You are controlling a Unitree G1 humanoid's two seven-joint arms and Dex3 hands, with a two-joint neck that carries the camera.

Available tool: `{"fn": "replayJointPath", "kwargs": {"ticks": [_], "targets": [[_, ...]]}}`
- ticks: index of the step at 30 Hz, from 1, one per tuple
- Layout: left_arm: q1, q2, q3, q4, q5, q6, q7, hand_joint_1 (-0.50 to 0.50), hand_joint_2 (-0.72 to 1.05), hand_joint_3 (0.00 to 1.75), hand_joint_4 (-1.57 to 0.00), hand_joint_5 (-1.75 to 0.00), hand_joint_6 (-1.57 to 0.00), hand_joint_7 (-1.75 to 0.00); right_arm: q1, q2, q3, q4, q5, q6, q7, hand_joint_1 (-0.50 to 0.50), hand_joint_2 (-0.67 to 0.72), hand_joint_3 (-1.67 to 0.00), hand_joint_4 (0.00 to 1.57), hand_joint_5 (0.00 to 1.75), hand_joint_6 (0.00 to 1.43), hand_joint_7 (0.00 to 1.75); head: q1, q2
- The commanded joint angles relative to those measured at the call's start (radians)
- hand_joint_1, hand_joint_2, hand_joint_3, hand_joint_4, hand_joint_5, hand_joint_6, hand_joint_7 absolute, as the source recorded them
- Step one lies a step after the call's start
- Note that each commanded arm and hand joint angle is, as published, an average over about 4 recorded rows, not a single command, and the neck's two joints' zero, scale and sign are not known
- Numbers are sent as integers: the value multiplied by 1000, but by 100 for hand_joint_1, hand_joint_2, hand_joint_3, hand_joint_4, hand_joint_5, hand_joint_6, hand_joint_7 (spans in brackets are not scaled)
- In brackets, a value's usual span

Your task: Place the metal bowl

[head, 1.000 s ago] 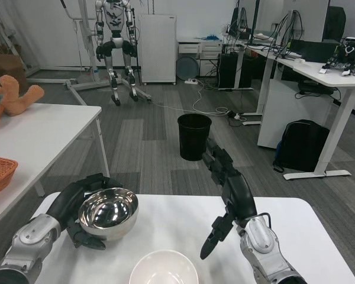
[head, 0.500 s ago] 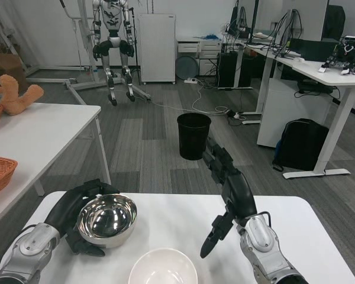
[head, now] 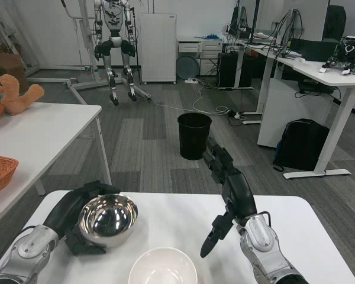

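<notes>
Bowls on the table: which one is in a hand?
The metal bowl, cupped by the left hand at the table's left. The white bowl sits untouched at the near edge, between both arms.

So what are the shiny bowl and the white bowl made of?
The shiny bowl, held by the left robot hand, looks like polished metal, probably steel: its inside mirrors the room. The white bowl looks like smooth ceramic or plastic: plain and opaque with a soft sheen and no reflections. The picture cannot tell which.
</notes>
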Motion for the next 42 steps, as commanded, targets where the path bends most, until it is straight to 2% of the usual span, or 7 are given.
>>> {"fn": "replayJointPath", "kwargs": {"ticks": [1, 6, 11, 21, 29, 35, 42], "targets": [[21, 17, -38, 4, -56, 20, -34, -49, 43, 63, 0, 0, -20, -37, -26, -2, -4, 2, 11, -8, -7, -42, 63, 0, 0, 0, 0, 0, 1, 2], [36, 19, -51, -11, -90, 39, -53, -48, 38, 39, 0, 0, 0, -19, -30, -4, -3, 5, 12, -8, -7, -42, 66, 0, 0, 0, 0, 0, 13, 8], [51, 22, -69, -47, -163, 46, -57, -48, 25, 9, 0, 0, 0, -7, -34, -4, -3, 7, 12, -8, -7, -42, 63, 0, 0, 0, 0, 0, 18, 3], [69, 31, -76, -99, -171, 75, -78, -48, -8, 7, 0, 0, 0, -7, -37, -2, -2, 5, 11, -8, -8, -42, 60, 0, 0, 0, 0, 0, 30, -5], [124, 31, -22, -200, -168, 108, -90, -48, -59, 0, 0, 0, 0, -3, -37, -2, 0, -2, 9, -3, -9, -42, 60, 0, 0, 0, 0, 0, 54, -11], [147, 19, 102, -307, -162, 110, -90, -48, -64, 0, 0, 0, 0, -2, -44, -3, 5, -3, 7, -2, -9, -42, 60, 0, 0, 0, 0, 0, 70, -10], [111, 24, 212, -402, -147, 94, -85, -48, -64, 0, 0, 0, 0, 0, -47, -5, 22, -5, 11, -3, -9, -42, 63, 0, 0, 0, 0, 0, 56, 0]]}}
